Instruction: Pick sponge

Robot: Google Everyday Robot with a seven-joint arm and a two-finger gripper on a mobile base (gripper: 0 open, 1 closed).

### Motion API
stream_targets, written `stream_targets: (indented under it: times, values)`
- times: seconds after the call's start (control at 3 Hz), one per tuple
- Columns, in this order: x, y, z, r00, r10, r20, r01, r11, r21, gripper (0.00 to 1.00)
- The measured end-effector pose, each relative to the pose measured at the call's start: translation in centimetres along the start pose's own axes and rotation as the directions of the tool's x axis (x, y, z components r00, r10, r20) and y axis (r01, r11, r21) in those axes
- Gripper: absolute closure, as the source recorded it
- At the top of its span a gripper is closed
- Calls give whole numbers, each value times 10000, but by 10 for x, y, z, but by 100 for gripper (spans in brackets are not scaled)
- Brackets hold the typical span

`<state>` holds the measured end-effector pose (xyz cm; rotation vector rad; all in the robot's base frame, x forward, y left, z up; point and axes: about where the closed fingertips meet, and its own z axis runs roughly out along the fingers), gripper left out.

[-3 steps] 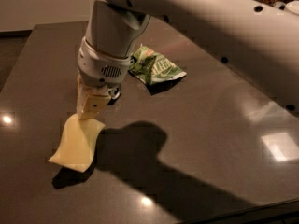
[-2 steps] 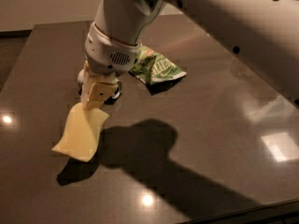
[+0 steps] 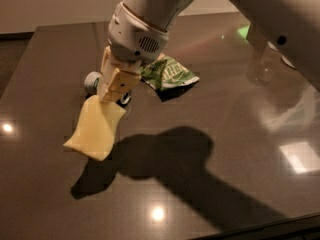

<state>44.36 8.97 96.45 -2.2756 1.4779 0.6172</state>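
Observation:
The pale yellow sponge (image 3: 95,132) hangs from my gripper (image 3: 111,97) over the left part of the dark table (image 3: 210,99). Its top edge is pinched between the cream-yellow fingers (image 3: 116,83). The rest of the sponge droops down and to the left, lifted off the tabletop, with its shadow lying below it. The white arm comes down from the upper right.
A green and white chip bag (image 3: 168,74) lies on the table just right of the gripper. A can (image 3: 93,81) lies on its side behind the fingers, partly hidden. The table's front edge runs along the lower right.
The gripper has risen and moved up and right with the sponge held in it. The sponge has come off the table and now hangs free.

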Motion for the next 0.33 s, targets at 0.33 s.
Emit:
stream_targets:
  times: [0.33]
  values:
    - [-1, 0, -1, 10000, -5, 47, 4, 10000, 50, 100]
